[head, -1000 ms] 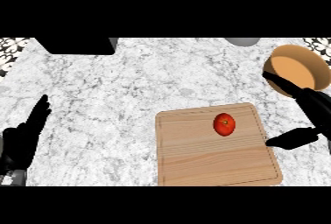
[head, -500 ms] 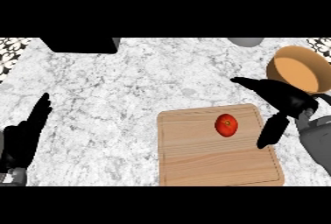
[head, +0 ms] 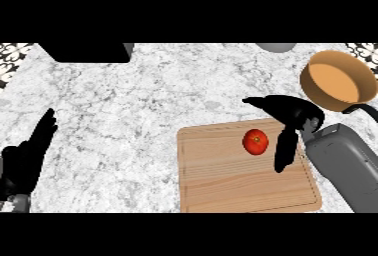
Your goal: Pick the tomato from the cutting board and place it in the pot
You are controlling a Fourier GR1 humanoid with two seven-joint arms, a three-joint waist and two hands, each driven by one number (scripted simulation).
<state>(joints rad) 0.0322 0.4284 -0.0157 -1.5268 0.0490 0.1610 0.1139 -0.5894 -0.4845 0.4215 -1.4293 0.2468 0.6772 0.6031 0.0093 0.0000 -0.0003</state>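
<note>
Tomato position: the small round red tomato (head: 255, 141) lies on the pale rectangular wooden cutting board (head: 236, 185), in the board's far right part. The board rests on the grey-white marbled tabletop (head: 140, 110), at the near right of the scene.

The right robot hand (head: 291, 117) is over the board's far right corner, just right of the tomato. Its fingers (head: 284, 152) are straight and point to the left; its thumb (head: 258, 101) is spread toward the near side. It holds nothing.

The round orange-tan pot (head: 338, 80) with a dark handle stands at the far right, beyond the board.

The left robot hand (head: 28, 157) rests at the near left edge, fingers straight and pressed together, pointing toward the far side.
</note>
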